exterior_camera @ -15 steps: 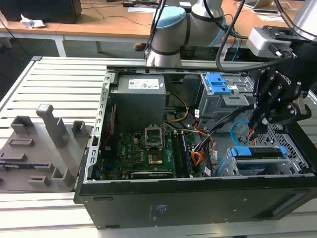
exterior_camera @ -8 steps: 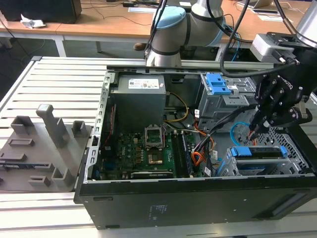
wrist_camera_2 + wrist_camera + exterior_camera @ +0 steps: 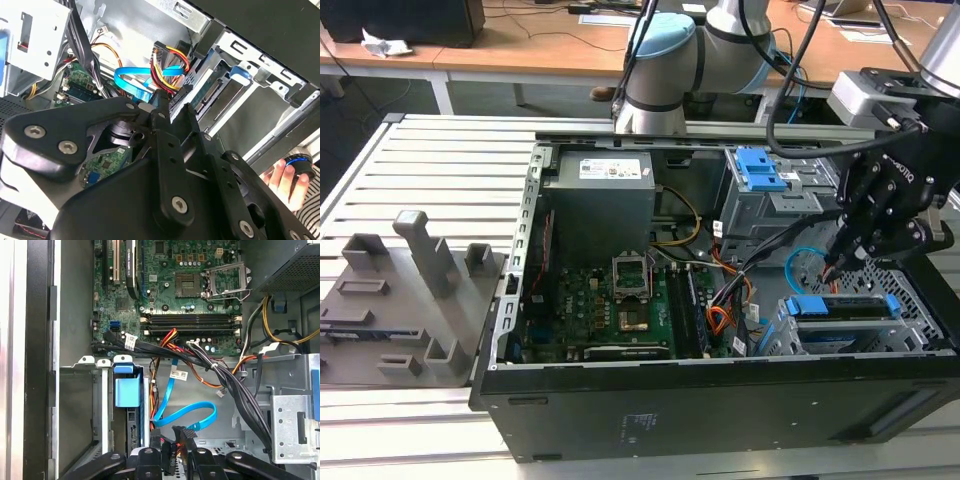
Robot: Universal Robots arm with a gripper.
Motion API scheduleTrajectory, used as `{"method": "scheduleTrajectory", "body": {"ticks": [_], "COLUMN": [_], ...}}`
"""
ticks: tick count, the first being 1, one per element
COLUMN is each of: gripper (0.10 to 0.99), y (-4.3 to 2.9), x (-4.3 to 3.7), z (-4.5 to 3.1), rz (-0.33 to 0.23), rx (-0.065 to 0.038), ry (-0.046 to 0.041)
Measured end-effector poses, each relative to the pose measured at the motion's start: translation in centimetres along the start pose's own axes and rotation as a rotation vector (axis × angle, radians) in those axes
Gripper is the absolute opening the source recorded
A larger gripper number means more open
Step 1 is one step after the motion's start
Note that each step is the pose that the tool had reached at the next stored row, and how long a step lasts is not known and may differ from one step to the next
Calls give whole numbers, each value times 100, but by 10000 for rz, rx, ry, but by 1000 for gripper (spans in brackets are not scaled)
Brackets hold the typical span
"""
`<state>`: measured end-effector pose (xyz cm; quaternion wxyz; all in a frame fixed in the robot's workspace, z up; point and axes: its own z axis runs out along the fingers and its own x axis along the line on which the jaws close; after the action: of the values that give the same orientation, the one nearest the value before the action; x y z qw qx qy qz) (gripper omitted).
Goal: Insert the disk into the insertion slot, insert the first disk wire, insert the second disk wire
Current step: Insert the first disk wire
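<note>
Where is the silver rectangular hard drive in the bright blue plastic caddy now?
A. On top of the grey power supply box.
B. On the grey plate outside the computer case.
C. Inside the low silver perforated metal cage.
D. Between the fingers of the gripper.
C: in the exterior view the silver hard drive in its bright blue caddy sits inside the low silver perforated drive cage, within the black computer case.

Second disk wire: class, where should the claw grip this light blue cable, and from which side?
Likely near the plug end of the second disk wire, not mid-loop: the curl is slack and would swing. Come through the open face of the case, pinching the ribbon's flat faces.
</note>
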<state>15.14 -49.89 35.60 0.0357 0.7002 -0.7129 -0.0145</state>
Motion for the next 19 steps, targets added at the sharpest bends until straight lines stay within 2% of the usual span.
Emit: {"method": "scheduleTrajectory", "body": {"ticks": [1, 3, 8, 16, 19], "gripper": [286, 161, 161, 161, 161], "y": [0, 0, -1, -6, -43], "x": [0, 0, 9, 297, 306], "z": [0, 0, 1, 10, 42], "rz": [0, 0, 0, 0, 0], "rx": [0, 0, 0, 0, -10], "ry": [0, 3, 6, 6, 7]}}
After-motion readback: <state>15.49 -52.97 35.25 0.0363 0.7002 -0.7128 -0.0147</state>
